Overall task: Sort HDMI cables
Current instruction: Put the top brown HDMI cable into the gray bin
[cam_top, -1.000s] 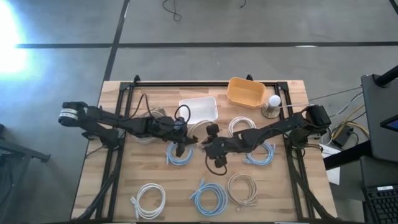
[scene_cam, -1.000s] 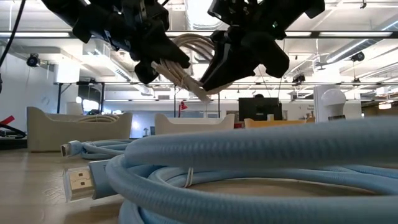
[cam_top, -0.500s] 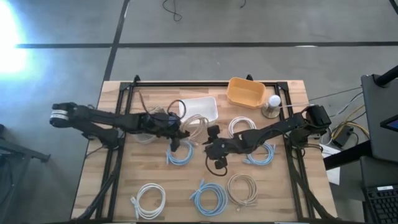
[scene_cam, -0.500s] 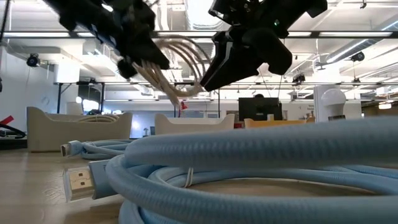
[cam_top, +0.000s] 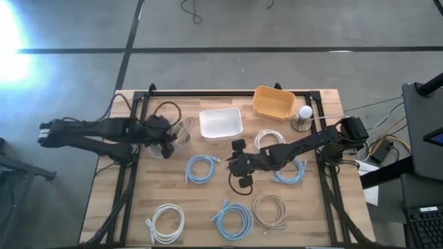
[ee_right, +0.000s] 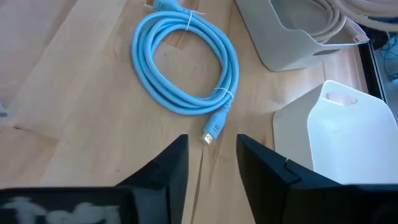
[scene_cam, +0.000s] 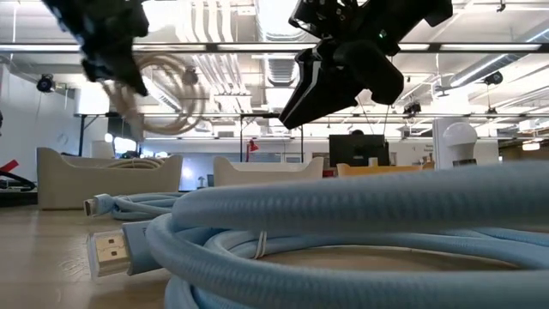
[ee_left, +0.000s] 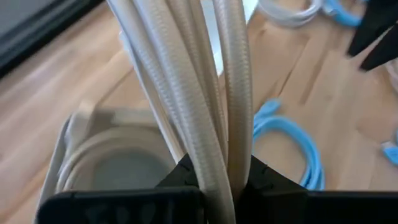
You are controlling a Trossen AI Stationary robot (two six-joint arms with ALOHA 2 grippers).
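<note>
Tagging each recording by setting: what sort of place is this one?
Probably an open-plan lab or workshop: a wooden table on a concrete floor, exposed ceiling ducts and strip lights.

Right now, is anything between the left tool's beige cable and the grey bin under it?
Nothing visible. The left tool holds the beige cable above the grey bin, which already holds another beige coil.

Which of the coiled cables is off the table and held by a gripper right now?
The beige coil, pinched in the left gripper over the grey bin; every other coil lies flat on the table or in that bin.
</note>
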